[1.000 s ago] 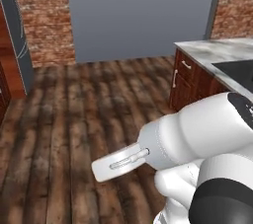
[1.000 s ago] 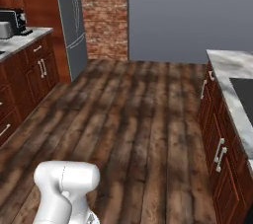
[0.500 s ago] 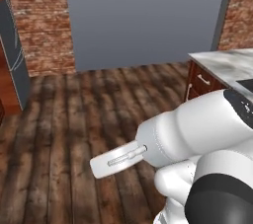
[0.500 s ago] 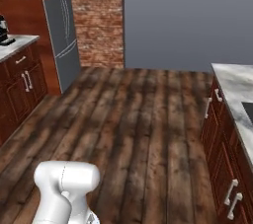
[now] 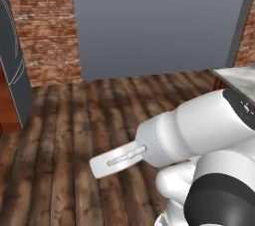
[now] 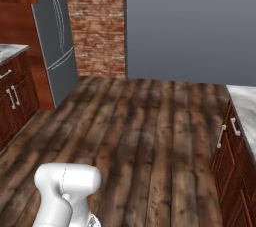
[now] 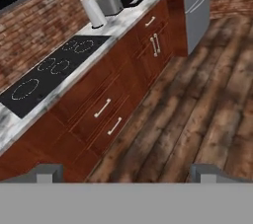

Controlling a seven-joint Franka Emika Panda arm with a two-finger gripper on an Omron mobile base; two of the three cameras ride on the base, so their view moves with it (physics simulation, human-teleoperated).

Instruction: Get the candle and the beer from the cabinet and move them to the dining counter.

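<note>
Dark brown plank floor (image 6: 150, 131), streaked grey. Red-brown brick wall (image 6: 97, 21) with pale mortar, beside a flat blue-grey wall (image 5: 159, 21). Slate-grey fridge (image 6: 55, 36). Reddish-brown drawers (image 7: 108, 104) with silver handles. White-grey veined marble countertop (image 7: 126, 16) carrying a black stove (image 7: 49, 72) ringed in white, silver toaster (image 7: 109, 4), white roll (image 7: 93, 11).

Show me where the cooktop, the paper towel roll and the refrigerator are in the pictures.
cooktop (image 7: 49, 77): hand view, on the black glass surface between the burner rings.
paper towel roll (image 7: 93, 11): hand view, on the white side of the upright roll.
refrigerator (image 6: 55, 46): right base view, on its grey door front.
</note>
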